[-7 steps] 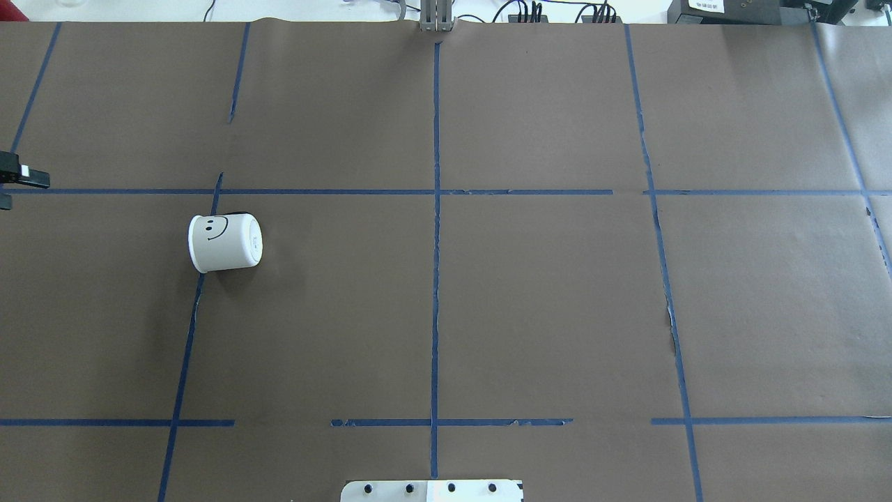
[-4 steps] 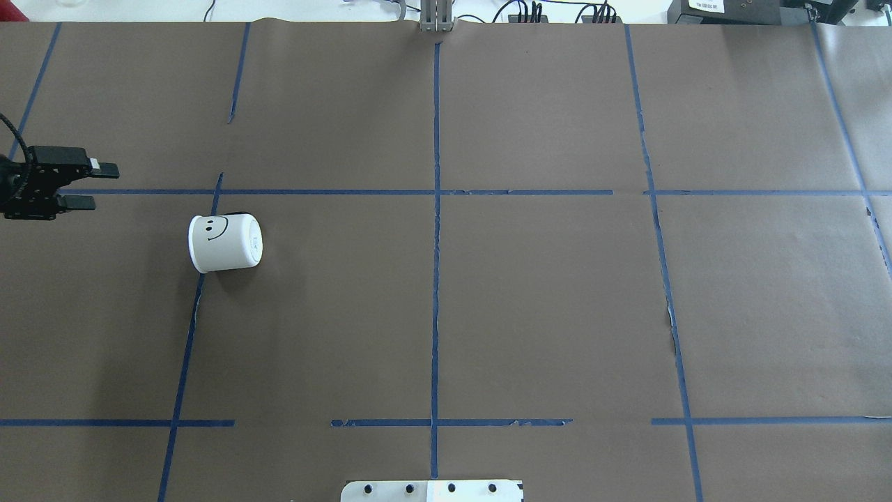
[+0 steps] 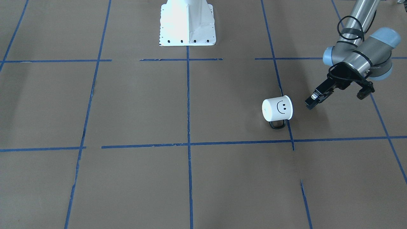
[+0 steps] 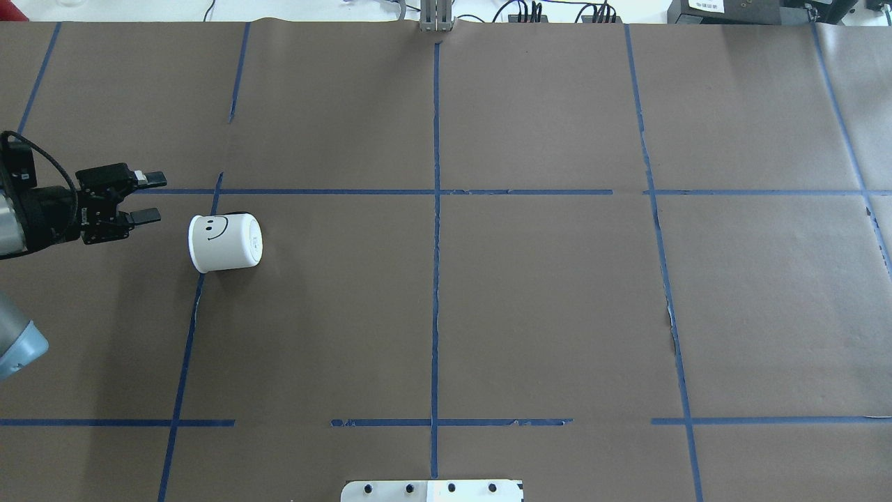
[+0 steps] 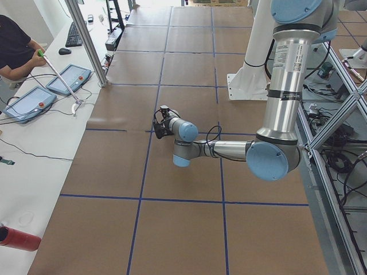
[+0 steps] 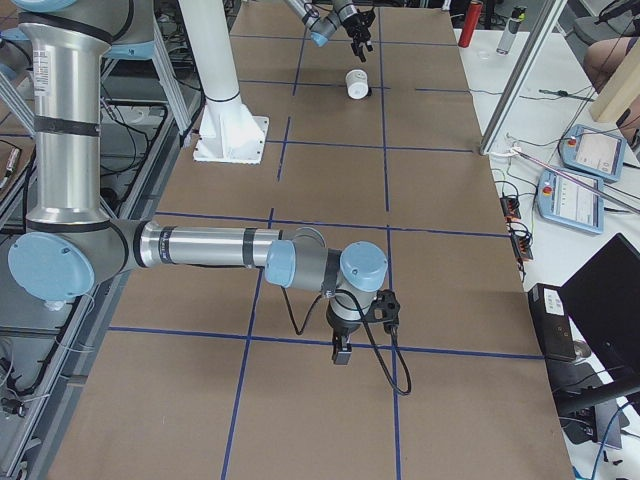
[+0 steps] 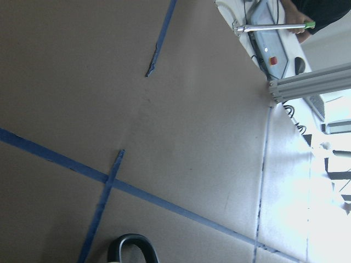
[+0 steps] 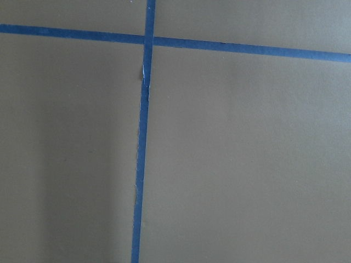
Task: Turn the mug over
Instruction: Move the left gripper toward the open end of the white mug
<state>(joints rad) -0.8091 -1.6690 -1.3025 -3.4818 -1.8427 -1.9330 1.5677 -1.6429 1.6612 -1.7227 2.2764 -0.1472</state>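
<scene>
- Left arm's black two-finger claw (image 4: 162,197): jaws spread wide, holding nothing, just beside the mug's mouth end, not touching it.
- Small white enamel-like mug with a black smiley and a thin black loop handle (image 4: 224,242): lying on its side, mouth toward the left claw, flat base away from it, smiley up, handle (image 3: 277,125) down on the tabletop on the side away from the robot.
- Blue tape line (image 4: 182,355): runs under the mug's mouth end.
- Brown paper-covered tabletop (image 4: 543,300): carries the mug.
- Right arm's claw (image 6: 340,350): well apart from the mug, near the opposite end; can't tell how far open.
- Risk: a finger bumping the rim could roll or skid the mug away.
- Risk: a pinch on the thin, smooth wall may slip mid-turn and drop it.
- Risk: the handle could drag on the paper while tipping upright.
</scene>
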